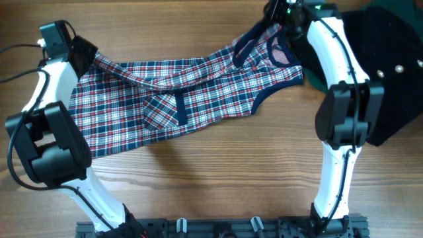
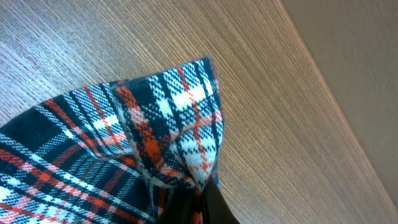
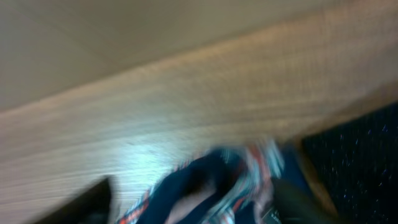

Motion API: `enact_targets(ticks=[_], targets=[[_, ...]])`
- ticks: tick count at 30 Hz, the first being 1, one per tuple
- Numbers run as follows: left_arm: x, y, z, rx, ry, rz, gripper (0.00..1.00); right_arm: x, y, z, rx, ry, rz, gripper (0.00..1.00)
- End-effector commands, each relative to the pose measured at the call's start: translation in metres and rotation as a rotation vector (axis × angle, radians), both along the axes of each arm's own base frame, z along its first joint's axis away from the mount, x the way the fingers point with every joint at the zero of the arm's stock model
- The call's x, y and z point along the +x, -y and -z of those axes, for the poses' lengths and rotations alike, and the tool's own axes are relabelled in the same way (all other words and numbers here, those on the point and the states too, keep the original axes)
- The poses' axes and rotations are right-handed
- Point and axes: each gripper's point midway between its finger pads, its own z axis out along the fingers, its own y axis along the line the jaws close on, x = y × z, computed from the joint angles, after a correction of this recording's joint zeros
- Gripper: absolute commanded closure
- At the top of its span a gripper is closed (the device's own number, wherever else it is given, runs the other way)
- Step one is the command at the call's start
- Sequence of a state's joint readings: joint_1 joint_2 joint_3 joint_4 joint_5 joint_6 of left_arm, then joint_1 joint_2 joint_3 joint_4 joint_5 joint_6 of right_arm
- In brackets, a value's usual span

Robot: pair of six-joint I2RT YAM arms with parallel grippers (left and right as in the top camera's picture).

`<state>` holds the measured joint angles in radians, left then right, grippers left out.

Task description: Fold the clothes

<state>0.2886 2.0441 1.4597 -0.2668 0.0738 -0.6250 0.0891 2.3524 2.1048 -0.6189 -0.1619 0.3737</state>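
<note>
The clothes, a red, white and navy plaid sleeveless garment (image 1: 192, 92), lie stretched across the table from upper left to upper right. My left gripper (image 1: 89, 56) is shut on its hem corner at the far left. In the left wrist view the plaid cloth (image 2: 155, 124) bunches into the closed left gripper (image 2: 199, 202). My right gripper (image 1: 277, 16) is at the navy-trimmed shoulder straps, which rise toward it. The right wrist view is blurred. In it the right gripper (image 3: 199, 199) has its fingers wide apart, with the garment's strap end (image 3: 236, 180) between them.
A black studded garment (image 1: 390, 73) lies at the right, behind the right arm, and shows as a dark patch (image 3: 360, 149) in the right wrist view. Dark green fabric (image 1: 403, 6) peeks in at the top right corner. Bare wood table (image 1: 218, 178) spans the front.
</note>
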Motion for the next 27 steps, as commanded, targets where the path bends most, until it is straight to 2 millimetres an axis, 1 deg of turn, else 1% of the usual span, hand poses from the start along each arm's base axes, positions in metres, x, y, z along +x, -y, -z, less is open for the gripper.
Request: enact_targets(ticks=[1,3,5,7,8,9,10,12,13,14,15,17,18,19,20,22,23,24,27], targets=[[0.003,-0.003,-0.002,0.049,-0.004,0.018,0.96,-0.014,0.012,0.047,-0.063,-0.134,0.054,0.00],[0.000,-0.007,-0.001,0.065,-0.019,0.006,0.96,-0.030,0.020,0.039,-0.107,-0.179,0.029,0.00],[-0.002,-0.011,-0.005,0.066,-0.020,-0.001,0.95,-0.048,0.029,0.025,-0.113,-0.226,0.039,0.00],[-0.003,-0.019,-0.020,0.086,-0.008,0.002,0.92,-0.066,0.032,0.011,-0.103,-0.270,0.028,0.00],[-0.001,-0.024,-0.034,0.110,0.007,0.013,0.90,-0.077,0.030,0.007,-0.096,-0.297,-0.004,0.00],[0.004,-0.028,-0.052,0.142,0.035,0.027,0.89,-0.086,0.027,0.004,-0.088,-0.324,-0.031,0.00],[0.011,-0.034,-0.072,0.179,0.069,0.027,0.92,-0.096,0.021,0.004,-0.068,-0.355,-0.066,0.00],[0.020,-0.036,-0.095,0.197,0.115,0.023,0.96,-0.106,0.010,0.006,-0.036,-0.389,-0.116,0.00],[0.025,-0.035,-0.102,0.205,0.140,0.025,0.96,-0.110,0.006,0.006,-0.029,-0.401,-0.140,0.00],[0.027,-0.034,-0.104,0.211,0.150,0.026,0.96,-0.113,0.003,0.007,-0.031,-0.410,-0.146,0.00],[0.028,-0.033,-0.102,0.218,0.145,0.022,0.96,-0.116,-0.002,0.008,-0.034,-0.420,-0.160,0.00],[0.028,-0.027,-0.082,0.215,0.095,0.028,0.96,-0.124,-0.013,0.008,-0.030,-0.436,-0.210,0.00],[0.028,-0.026,-0.068,0.213,0.059,0.028,0.90,-0.127,-0.016,0.009,-0.040,-0.443,-0.235,0.00],[0.028,-0.023,-0.049,0.207,0.020,0.032,0.83,-0.130,-0.018,0.009,-0.043,-0.451,-0.244,0.00],[0.028,-0.021,-0.035,0.201,-0.004,0.039,0.76,-0.133,-0.020,0.010,-0.051,-0.457,-0.263,0.00],[0.029,-0.016,-0.004,0.184,-0.059,0.052,0.29,-0.137,-0.021,0.010,-0.062,-0.469,-0.288,0.00],[0.028,-0.016,0.003,0.181,-0.072,0.053,0.18,-0.139,-0.020,0.011,-0.068,-0.474,-0.289,0.00],[0.024,-0.018,0.006,0.185,-0.091,0.048,0.00,-0.139,-0.013,0.013,-0.099,-0.483,-0.272,0.00],[0.017,-0.019,-0.006,0.199,-0.102,0.059,0.01,-0.140,-0.002,0.015,-0.137,-0.495,-0.250,0.00]])
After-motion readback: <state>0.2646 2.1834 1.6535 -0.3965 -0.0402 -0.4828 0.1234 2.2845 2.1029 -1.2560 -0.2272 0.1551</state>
